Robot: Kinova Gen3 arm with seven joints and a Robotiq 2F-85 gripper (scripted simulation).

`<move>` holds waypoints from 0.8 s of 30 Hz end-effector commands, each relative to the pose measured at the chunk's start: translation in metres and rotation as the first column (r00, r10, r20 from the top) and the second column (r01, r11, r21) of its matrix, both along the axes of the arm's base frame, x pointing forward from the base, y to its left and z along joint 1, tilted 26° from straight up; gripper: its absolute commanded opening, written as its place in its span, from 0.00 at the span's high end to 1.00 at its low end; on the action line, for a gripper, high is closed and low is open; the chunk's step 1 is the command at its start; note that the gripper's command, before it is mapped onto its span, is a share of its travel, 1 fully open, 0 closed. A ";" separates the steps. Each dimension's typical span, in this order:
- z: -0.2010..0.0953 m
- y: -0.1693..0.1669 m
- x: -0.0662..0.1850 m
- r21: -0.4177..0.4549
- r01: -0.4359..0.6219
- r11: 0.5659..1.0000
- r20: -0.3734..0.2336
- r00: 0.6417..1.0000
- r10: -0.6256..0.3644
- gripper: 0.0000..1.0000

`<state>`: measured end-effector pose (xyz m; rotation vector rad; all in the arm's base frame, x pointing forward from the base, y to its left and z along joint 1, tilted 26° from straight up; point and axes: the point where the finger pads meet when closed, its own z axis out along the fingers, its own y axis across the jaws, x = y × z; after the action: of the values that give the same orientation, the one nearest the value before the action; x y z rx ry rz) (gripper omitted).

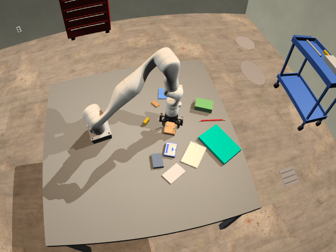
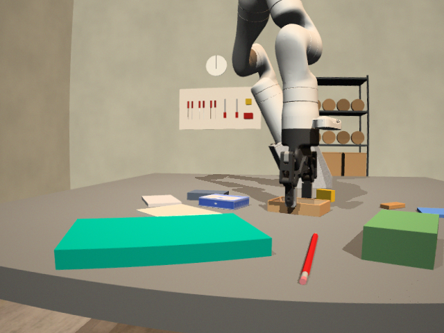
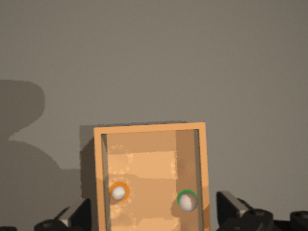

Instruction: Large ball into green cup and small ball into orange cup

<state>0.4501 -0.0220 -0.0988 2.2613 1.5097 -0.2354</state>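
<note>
We have the end effector (image 3: 154, 214) released, its fingers spread clear on either side of the wooden puzzle (image 3: 151, 144), which lies flat on the tabletop (image 3: 154, 58) at the frame's lower middle. The small ball (image 3: 118, 192) sits in the orange cup (image 3: 112, 187), the large ball (image 3: 188, 202) in the green cup (image 3: 182, 194). We should lift straight up without nudging the walls. Beyond, the yellow block (image 2: 325, 194) stands near, right of centre.

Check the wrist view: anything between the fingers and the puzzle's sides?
No. In the wrist view each finger stands clear of the wooden puzzle, with only bare table in the gaps.
</note>
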 end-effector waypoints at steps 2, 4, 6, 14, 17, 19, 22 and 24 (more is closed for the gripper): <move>0.001 0.001 0.001 0.001 -0.001 1.000 0.001 1.000 0.001 0.07; 0.001 0.001 0.001 0.001 -0.001 1.000 0.001 1.000 0.001 0.07; 0.001 0.001 0.001 0.001 -0.001 1.000 0.001 1.000 0.001 0.07; 0.001 0.001 0.001 0.001 -0.001 1.000 0.001 1.000 0.001 0.07; 0.001 0.001 0.001 0.001 -0.001 1.000 0.001 1.000 0.001 0.07; 0.003 0.002 0.000 0.001 -0.001 1.000 0.001 1.000 0.001 0.07; 0.004 0.002 0.000 0.001 -0.001 1.000 0.001 1.000 0.001 0.07; 0.006 0.003 0.000 0.001 -0.001 1.000 0.001 1.000 0.001 0.07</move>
<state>0.4488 -0.0208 -0.0956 2.2610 1.5096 -0.2399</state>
